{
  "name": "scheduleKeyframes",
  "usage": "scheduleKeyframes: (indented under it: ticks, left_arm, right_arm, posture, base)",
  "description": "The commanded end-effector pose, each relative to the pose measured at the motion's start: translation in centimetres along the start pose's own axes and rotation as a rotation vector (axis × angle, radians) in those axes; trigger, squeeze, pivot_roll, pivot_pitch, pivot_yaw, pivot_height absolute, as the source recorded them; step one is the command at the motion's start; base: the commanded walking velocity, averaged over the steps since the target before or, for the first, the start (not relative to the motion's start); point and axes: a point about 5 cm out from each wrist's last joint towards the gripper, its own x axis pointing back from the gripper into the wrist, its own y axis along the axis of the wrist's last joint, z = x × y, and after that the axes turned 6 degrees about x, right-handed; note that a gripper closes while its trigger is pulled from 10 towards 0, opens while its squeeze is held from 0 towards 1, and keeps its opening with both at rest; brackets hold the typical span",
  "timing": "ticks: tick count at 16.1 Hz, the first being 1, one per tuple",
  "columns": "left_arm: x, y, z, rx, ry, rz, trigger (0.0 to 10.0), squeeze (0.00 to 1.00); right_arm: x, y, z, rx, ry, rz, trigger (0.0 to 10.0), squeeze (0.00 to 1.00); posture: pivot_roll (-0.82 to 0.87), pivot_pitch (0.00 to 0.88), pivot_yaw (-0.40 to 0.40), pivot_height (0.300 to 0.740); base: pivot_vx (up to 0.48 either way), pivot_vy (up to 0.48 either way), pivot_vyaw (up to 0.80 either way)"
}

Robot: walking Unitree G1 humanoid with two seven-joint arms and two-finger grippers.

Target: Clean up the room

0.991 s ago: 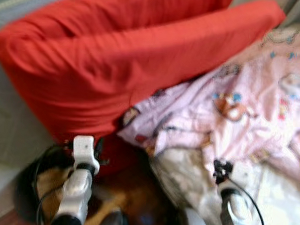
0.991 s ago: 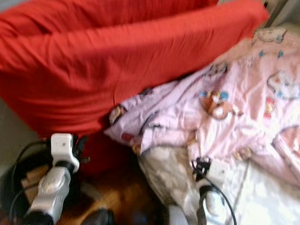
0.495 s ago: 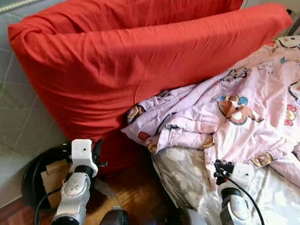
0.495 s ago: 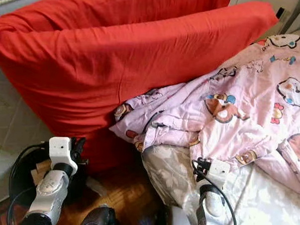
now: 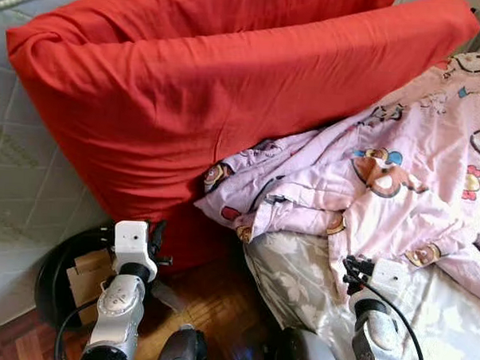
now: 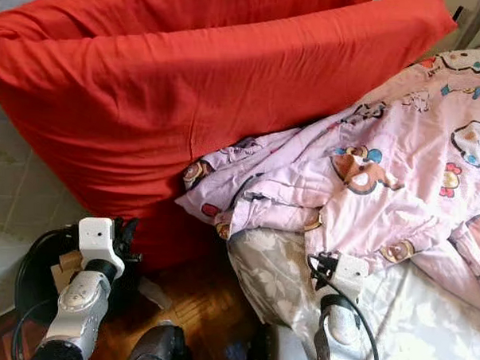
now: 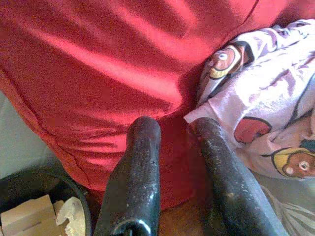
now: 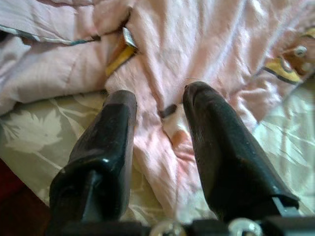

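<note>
Two silver arms (image 5: 120, 302) with white wrist blocks, black cables, scuffed long black jaws.

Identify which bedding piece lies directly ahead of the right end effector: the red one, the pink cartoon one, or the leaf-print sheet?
The pink cartoon-print blanket. The right end effector points straight at its folds, fingers open, above the pale leaf-print sheet.

Matt red cloth cushion (image 5: 228, 92), soft printed quilt (image 5: 399, 179) (cotton-like), glossy wood floor (image 5: 210, 306)
</note>
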Motion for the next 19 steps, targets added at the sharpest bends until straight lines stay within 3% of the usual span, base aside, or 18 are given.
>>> scheduleKeyframes:
  ticks: [1,8,11,17,18,19]
  left_arm:
    - [0.57,-0.57,0.52,0.010,0.015,0.025,10.0,0.00]
    - [0.62,-0.56,0.45,0.009,0.004,0.030,10.0,0.00]
    - [0.64,-0.57,0.46,0.011,0.006,0.032,10.0,0.00]
    - [0.61,-0.51,0.40,0.013,0.010,0.031,10.0,0.00]
    - [0.61,-0.51,0.40,0.014,0.011,0.031,10.0,0.00]
    - [0.62,-0.50,0.40,0.014,0.012,0.031,10.0,0.00]
  right_arm:
    - [0.47,-0.75,0.04,0.007,0.001,0.020,10.0,0.00]
    - [0.70,-1.18,0.32,-0.007,0.013,0.038,10.0,0.00]
    - [0.62,-1.19,0.52,0.006,0.023,0.047,10.0,0.00]
    - [0.61,-0.98,0.38,-0.009,0.026,0.025,10.0,0.00]
    - [0.57,-0.87,0.40,-0.014,0.028,0.019,10.0,1.00]
    - [0.55,-0.82,0.41,-0.016,0.028,0.016,10.0,1.00]
  posture:
    - [0.01,0.210,0.045,0.632]
    - [0.02,0.222,0.050,0.632]
    - [0.02,0.228,0.048,0.587]
    - [0.02,0.235,0.042,0.582]
    - [0.02,0.235,0.042,0.582]
    - [0.02,0.236,0.042,0.582]
  base:
    - [0.000,0.000,0.00]
    - [0.000,0.000,0.00]
    - [0.000,0.000,0.00]
    - [0.000,0.000,0.00]
    - [0.000,0.000,0.00]
    - [0.000,0.000,0.00]
